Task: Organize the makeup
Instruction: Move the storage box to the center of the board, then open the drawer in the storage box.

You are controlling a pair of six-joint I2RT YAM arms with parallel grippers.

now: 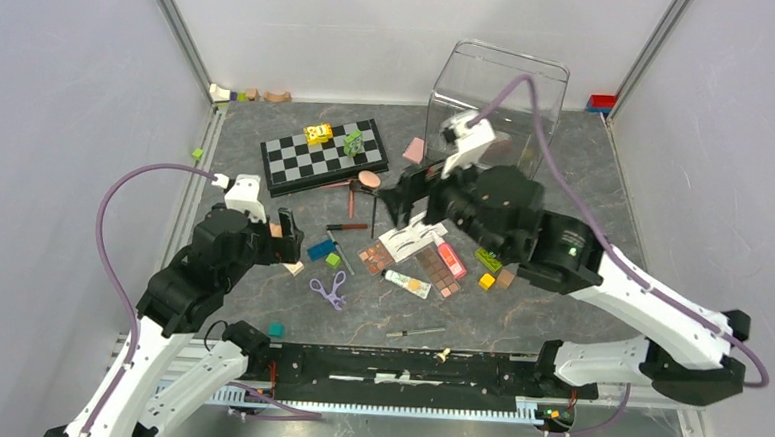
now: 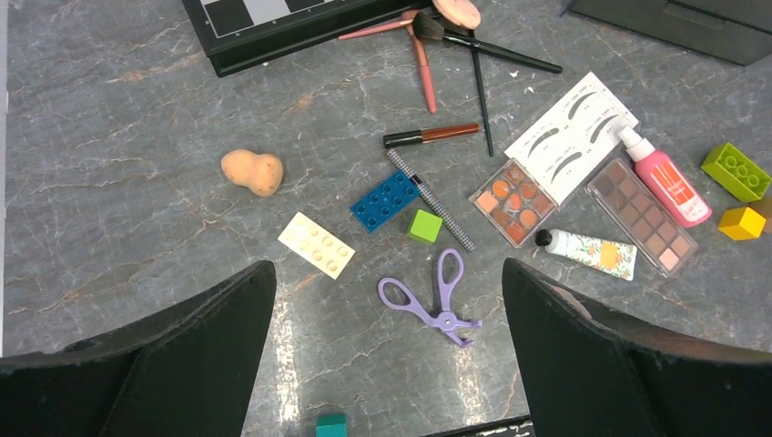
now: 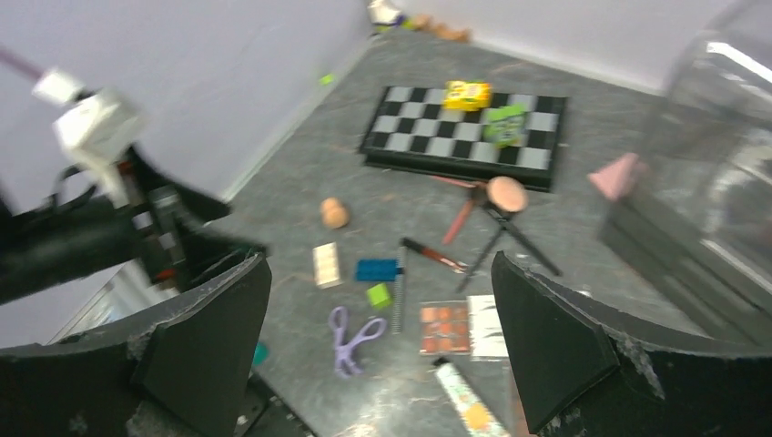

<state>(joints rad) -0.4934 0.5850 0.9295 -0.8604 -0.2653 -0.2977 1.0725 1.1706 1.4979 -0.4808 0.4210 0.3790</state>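
The makeup lies scattered mid-table. A purple curler (image 2: 430, 296) lies just ahead of my open, empty left gripper (image 2: 387, 273). A peach sponge (image 2: 252, 171) sits to its left. A small orange palette (image 2: 515, 201), a white lash card (image 2: 573, 137), a long brown-pink palette (image 2: 642, 214), a pink tube (image 2: 665, 177) and a cream tube (image 2: 592, 252) cluster at the right. Thin brushes (image 2: 455, 36) cross near the chessboard. My right gripper (image 3: 378, 264) hangs open and empty high above the table.
A chessboard (image 1: 323, 155) carrying toy blocks lies at the back left. A clear tilted container (image 1: 495, 94) stands at the back right, a pink sponge (image 1: 414, 150) beside it. Coloured blocks (image 2: 384, 200) lie among the cosmetics. A thin pencil (image 1: 416, 332) rests near the front rail.
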